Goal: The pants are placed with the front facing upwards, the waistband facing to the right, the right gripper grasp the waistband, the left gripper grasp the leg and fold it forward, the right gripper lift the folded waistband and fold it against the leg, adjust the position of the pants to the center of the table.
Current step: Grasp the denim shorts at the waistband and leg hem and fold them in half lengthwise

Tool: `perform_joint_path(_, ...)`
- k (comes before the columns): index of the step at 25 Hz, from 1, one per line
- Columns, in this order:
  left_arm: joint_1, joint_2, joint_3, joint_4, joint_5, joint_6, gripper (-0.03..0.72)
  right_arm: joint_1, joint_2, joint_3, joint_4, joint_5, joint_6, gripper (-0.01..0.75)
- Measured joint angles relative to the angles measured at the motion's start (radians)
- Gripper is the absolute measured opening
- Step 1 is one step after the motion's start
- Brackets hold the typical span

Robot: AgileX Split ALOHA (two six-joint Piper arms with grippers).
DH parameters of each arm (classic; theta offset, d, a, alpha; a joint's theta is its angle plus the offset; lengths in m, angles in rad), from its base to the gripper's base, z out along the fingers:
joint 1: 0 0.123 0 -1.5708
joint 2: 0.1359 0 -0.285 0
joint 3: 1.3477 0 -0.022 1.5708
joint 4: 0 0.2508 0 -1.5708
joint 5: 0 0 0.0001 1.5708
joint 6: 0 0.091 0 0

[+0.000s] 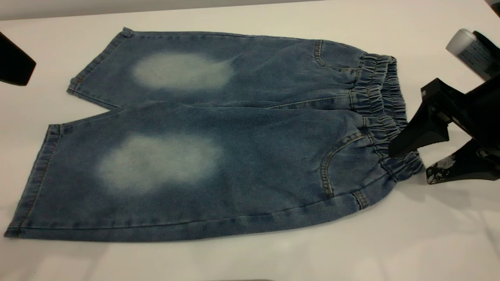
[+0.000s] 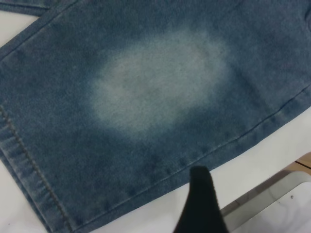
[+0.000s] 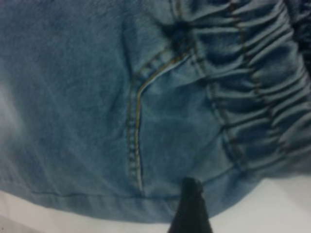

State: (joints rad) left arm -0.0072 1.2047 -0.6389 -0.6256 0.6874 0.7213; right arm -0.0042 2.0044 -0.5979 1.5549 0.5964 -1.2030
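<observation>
Pants (image 1: pixel 218 144) lie flat on the table (image 1: pixel 429 242), front up, legs running off to the left and the waistband (image 1: pixel 381 113) at the right end, just as the task wants. Nothing is folded yet, so I judge we're at the very first step: getting hold of both ends.

My right gripper (image 1: pixel 410 162) is at the waistband's near corner with its jaws spread wide, one finger over the gathered elastic and the other just off the cloth above the bare table. It holds nothing. In the right wrist view I see only one dark fingertip (image 3: pixel 190 206) by the pants' edge below the pocket seam (image 3: pixel 135 131).

Over on the left, just a dark piece of the left gripper (image 1: pixel 13 62) shows at the frame edge, clear of the leg hem (image 1: pixel 97 64). Its wrist camera looks down on a faded knee patch (image 2: pixel 160 82) with one fingertip (image 2: pixel 201 204) near the side seam; whether that one is spread or closed, I can't tell.

Next, I reckon the right gripper needs to drop and close on the waistband, while the left comes in to the leg.
</observation>
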Motion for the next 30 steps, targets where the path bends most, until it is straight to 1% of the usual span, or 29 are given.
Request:
perform_joint_path(4, 0.000, 0.002, 0.000, 0.000, 0.000, 0.003, 0.491, -0.019, 0.037, -0.006, 0.001, 0.002, -0.008, 0.484)
perform_joint_path(6, 0.000, 0.002, 0.000, 0.000, 0.000, 0.003, 0.491, -0.021, 0.055, -0.008, 0.002, 0.000, -0.013, 0.484)
perform_joint_path(10, 0.000, 0.002, 0.000, 0.000, -0.001, 0.010, 0.491, -0.022, 0.073, -0.017, 0.005, 0.028, -0.040, 0.483)
perform_joint_path(18, 0.000, 0.002, 0.000, 0.000, -0.001, 0.025, 0.491, -0.022, 0.079, -0.070, 0.007, 0.031, -0.072, 0.483)
perform_joint_path(26, 0.000, 0.002, 0.000, 0.000, -0.001, 0.025, 0.491, -0.022, 0.079, -0.076, -0.037, 0.096, -0.071, 0.479)
perform_joint_path(30, 0.000, 0.002, 0.000, 0.000, -0.001, 0.025, 0.491, -0.022, 0.088, -0.077, 0.007, 0.044, -0.090, 0.459)
